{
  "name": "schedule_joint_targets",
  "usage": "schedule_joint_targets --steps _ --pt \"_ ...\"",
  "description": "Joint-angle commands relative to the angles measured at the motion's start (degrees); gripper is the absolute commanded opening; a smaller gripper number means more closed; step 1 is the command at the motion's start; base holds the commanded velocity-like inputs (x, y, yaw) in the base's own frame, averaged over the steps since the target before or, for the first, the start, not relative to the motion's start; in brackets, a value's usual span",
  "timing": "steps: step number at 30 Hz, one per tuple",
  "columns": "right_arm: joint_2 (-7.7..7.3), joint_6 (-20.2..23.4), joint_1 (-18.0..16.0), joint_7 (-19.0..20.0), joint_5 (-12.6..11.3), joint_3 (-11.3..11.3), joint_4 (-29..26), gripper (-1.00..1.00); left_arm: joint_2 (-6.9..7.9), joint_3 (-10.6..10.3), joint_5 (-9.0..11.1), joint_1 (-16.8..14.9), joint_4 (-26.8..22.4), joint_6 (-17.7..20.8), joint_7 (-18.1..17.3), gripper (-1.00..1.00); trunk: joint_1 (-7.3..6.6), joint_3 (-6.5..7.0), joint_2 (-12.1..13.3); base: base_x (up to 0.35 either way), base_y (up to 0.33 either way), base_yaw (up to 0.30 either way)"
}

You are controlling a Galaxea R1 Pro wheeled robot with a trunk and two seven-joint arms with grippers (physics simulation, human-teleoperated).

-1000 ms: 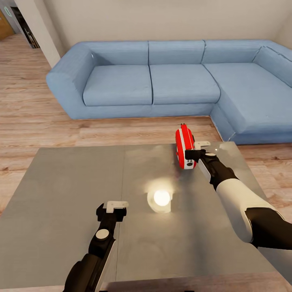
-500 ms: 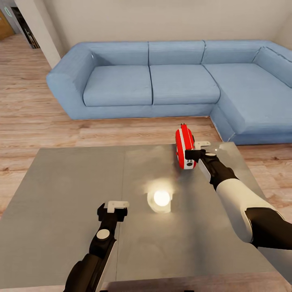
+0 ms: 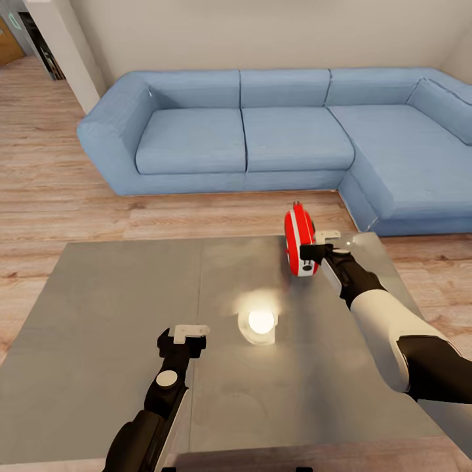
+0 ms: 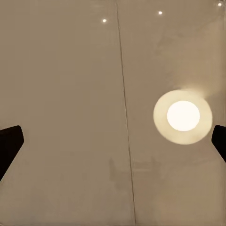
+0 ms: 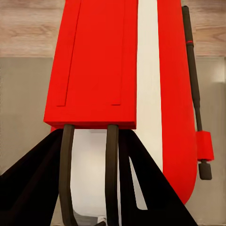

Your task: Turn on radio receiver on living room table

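Note:
The red radio receiver point(image 3: 298, 237) stands on edge near the far right of the grey table point(image 3: 118, 308). My right gripper point(image 3: 316, 249) is at its right side, fingertips touching the casing. In the right wrist view the radio receiver point(image 5: 99, 61) looms close, showing its white trim and a folded antenna point(image 5: 193, 70). There the fingers of my right gripper point(image 5: 89, 136) stand apart, with its handle bars between them. My left gripper point(image 3: 182, 337) hovers over the table's middle by the seam. It is open, and my left gripper point(image 4: 115, 141) has only bare table top point(image 4: 61, 94) between its fingers.
A bright lamp glows on the table between the arms. The blue L-shaped sofa point(image 3: 262, 131) runs behind the table and down its right side. Wood plank floor point(image 3: 52, 190) lies to the left and between table and sofa.
The whole head view has shifted slightly, so the camera moved. My right gripper stays against the radio receiver, and the left arm holds its place.

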Motion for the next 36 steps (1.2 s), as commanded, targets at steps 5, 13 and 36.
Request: schedule_joint_targets --steps 5,13,36 --pt "-0.01 0.04 -0.02 0.07 0.00 -0.01 2.82 -1.00 0.00 0.00 -0.05 0.00 0.00 0.00 0.00 1.00 -1.11 0.91 2.02 0.000 0.000 0.000" --pt "0.06 0.08 -0.02 0.03 0.04 -0.01 5.09 -1.00 0.00 -0.03 0.02 0.00 0.00 -0.08 0.00 1.00 -2.86 2.35 5.23 0.000 0.000 0.000" --pt "0.05 0.10 -0.02 0.00 0.00 -0.01 5.70 -1.00 0.00 -1.92 0.03 0.00 -1.80 0.34 0.27 1.00 -7.92 6.47 14.45 0.000 0.000 0.000"
